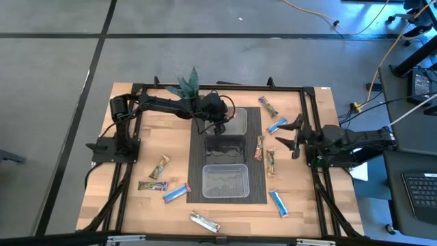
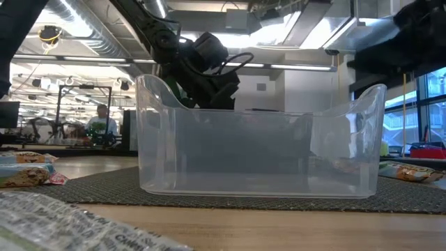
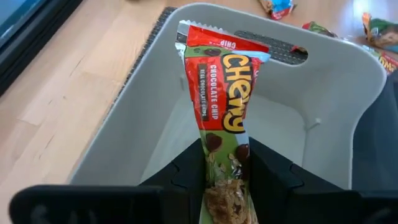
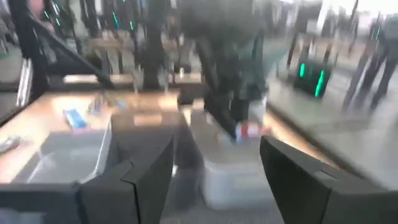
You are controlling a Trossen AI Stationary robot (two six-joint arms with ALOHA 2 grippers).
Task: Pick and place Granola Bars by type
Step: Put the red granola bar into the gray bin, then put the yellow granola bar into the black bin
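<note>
Granola bars lie scattered on the wooden table: a brown-red one [image 1: 268, 106], blue ones [image 1: 276, 125] [image 1: 176, 193] [image 1: 278, 203], a gold one [image 1: 160, 166] and a silver one [image 1: 203, 221]. My left gripper [image 1: 220, 128] [image 3: 227, 155] hangs over the far clear bin [image 1: 235, 119] [image 3: 329, 112], shut on a red-and-green Chewy bar [image 3: 225, 99]. At the table's right, my right gripper [image 1: 283, 133] [image 4: 214, 174] stands open and holds nothing. My left gripper pinches the Chewy bar between its two fingers at one end [image 3: 227, 177]. The fingers slant down from the table's left and lie along the bar. The bar sticks out past them, its free end [image 3: 217, 37] over the bin's inside and clear of its floor.
Three bins, two clear and the middle one dark, stand in a row on a dark mat [image 1: 254, 171]: far, middle [image 1: 225, 147] and near [image 1: 225, 181] [image 2: 258, 139]. A small green plant [image 1: 188, 85] stands behind my left arm. More bars [image 1: 260, 147] [image 1: 271, 162] lie at the mat's right edge.
</note>
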